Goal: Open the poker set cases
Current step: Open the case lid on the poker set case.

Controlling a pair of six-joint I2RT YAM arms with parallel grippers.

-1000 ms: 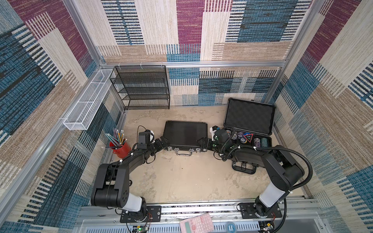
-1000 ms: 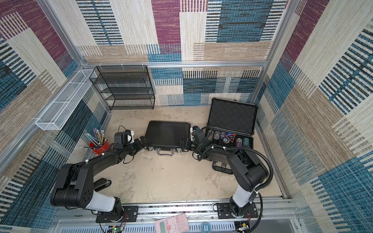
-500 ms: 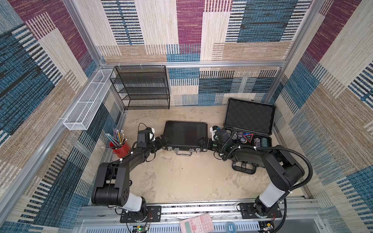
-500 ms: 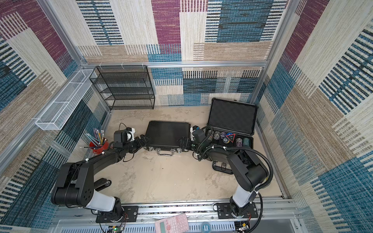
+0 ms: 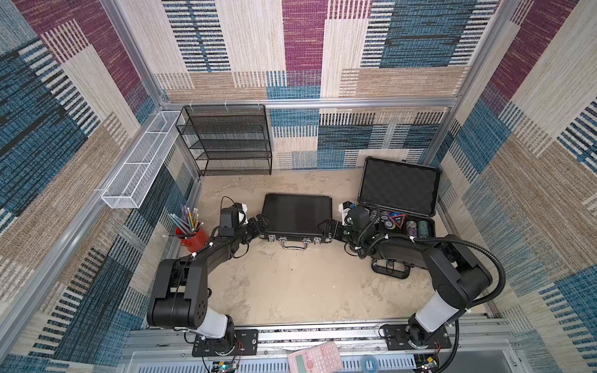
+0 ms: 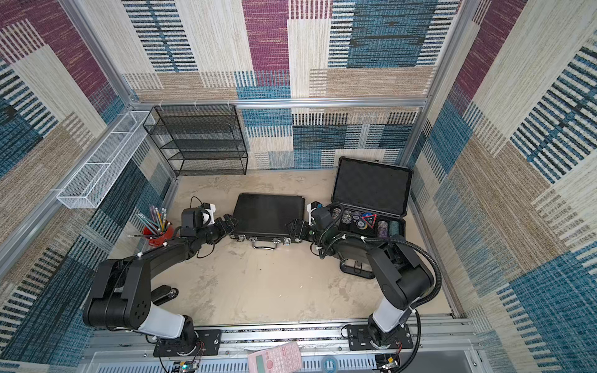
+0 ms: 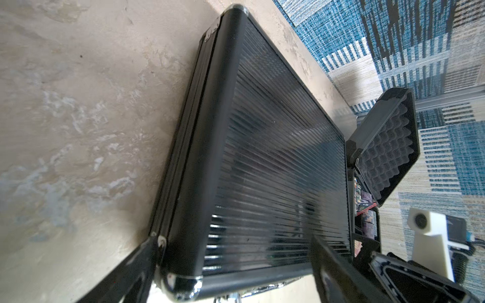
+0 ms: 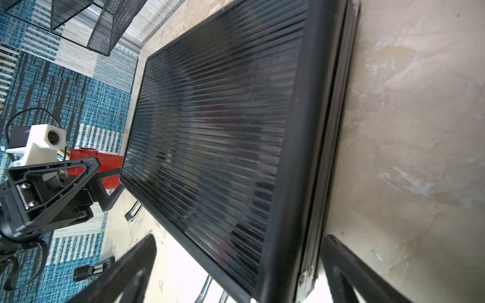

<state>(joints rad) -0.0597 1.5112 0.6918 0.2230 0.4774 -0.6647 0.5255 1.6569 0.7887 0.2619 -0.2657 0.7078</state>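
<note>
Left wrist view: left tool [image 7: 236, 249] and right tool [image 8: 238, 241] straddle the slim black case [image 7: 262, 157], both open; if latched, prying could drag it.

The picture's edge cuts off my left pincer [image 7: 235, 240] just behind the fingertips in the left wrist view, and the latch side of the black case [image 7: 262, 157] runs out of frame there. My right pincer [image 8: 240, 237] is cropped likewise. Whether either pincer touches that case I cannot tell. In both top views my right arm [image 5: 403, 248] hides the front of the open case [image 5: 400, 190]; its chips [image 5: 376, 214] are too small to read. The edge clips the pink calculator [image 5: 315, 358].
</note>
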